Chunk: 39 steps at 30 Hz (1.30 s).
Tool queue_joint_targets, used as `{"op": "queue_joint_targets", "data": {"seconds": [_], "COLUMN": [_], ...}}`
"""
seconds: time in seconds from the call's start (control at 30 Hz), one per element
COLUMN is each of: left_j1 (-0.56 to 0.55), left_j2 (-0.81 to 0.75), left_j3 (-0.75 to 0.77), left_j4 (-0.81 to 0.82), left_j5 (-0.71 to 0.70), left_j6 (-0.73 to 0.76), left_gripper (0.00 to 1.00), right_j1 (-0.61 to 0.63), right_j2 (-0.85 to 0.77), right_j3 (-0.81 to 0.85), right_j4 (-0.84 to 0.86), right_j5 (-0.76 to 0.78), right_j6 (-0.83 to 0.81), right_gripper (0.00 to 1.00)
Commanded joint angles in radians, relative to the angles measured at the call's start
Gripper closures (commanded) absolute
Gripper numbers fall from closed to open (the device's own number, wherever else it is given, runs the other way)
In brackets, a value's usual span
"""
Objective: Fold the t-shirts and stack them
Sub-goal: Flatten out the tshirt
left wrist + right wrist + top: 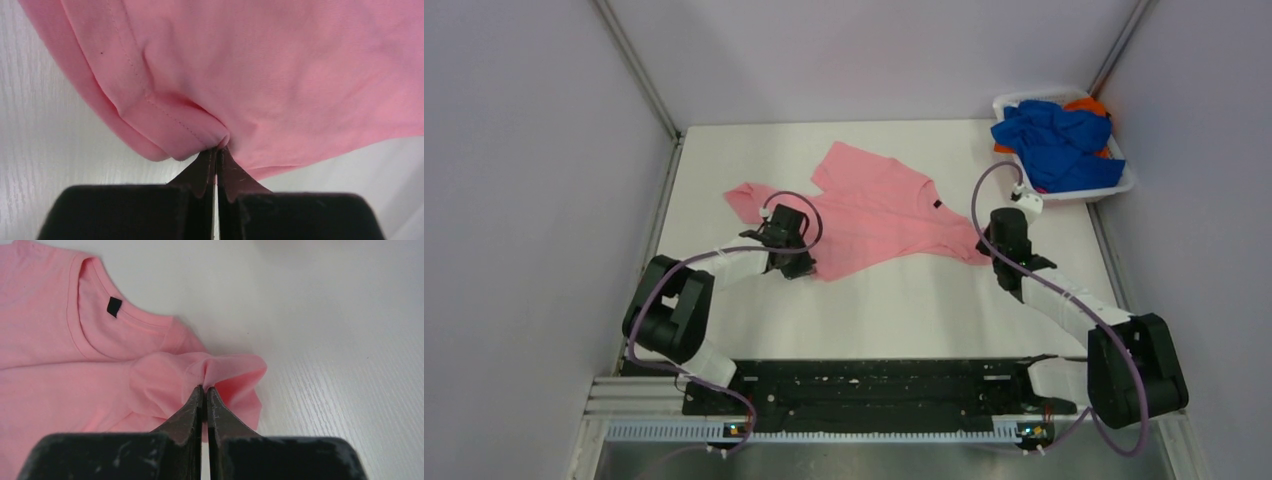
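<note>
Two grips are holding the pink t-shirt (879,205): left gripper (217,150) on a stitched edge, right gripper (205,389) on the sleeve. You are handling soft, light, easily sagging cloth.

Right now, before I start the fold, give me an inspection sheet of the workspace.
Surface: white table, no stains seen.
Job's things: pink shirt lies rumpled mid-table, neck tag showing; blue shirt and orange shirt are heaped in the basket at the far right.
Clutter: nothing seen.
Grippers: left pincer shut on the pink shirt's hemmed edge; right pincer shut on a sleeve beside the collar.
Cables: purple cables loop at each wrist, no snag seen.
Surroundings: plain walls on three sides.
</note>
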Motion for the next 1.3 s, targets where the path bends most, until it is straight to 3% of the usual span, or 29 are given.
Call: {"op": "queue_joint_targets", "data": {"seconds": [0.0, 0.27, 0.37, 0.53, 0.7, 0.97, 1.13, 1.27], "left_j1": [-0.005, -0.005, -0.005, -0.005, -0.005, -0.005, -0.005, -0.005], "left_j2": [-0.042, -0.54, -0.67, -0.842, -0.922, -0.923, -0.911, -0.893], "left_j3": [0.03, 0.134, 0.22, 0.367, 0.54, 0.795, 0.862, 0.85], "left_j4": [-0.061, -0.11, -0.133, -0.14, -0.127, -0.148, -0.166, -0.164], "left_j5": [-0.04, -0.245, -0.315, -0.305, -0.203, 0.005, 0.057, 0.038], "left_j6": [0.054, 0.184, 0.232, 0.296, 0.34, 0.383, 0.394, 0.388], "left_gripper": [1.0, 1.0, 1.0, 1.0, 1.0, 1.0, 1.0, 1.0], "right_j1": [-0.007, -0.007, -0.007, -0.008, -0.008, -0.008, -0.008, -0.008], "right_j2": [-0.067, -0.385, -0.482, -0.562, -0.57, -0.494, -0.455, -0.434], "right_j3": [0.013, 0.088, 0.178, 0.413, 0.682, 1.105, 1.247, 1.256], "right_j4": [0.017, -0.041, -0.085, -0.145, -0.196, -0.322, -0.368, -0.371], "right_j5": [-0.01, -0.088, -0.129, -0.179, -0.317, -0.516, -0.525, -0.478], "right_j6": [0.013, -0.008, -0.029, -0.107, -0.169, -0.224, -0.263, -0.304], "right_gripper": [1.0, 1.0, 1.0, 1.0, 1.0, 1.0, 1.0, 1.0]}}
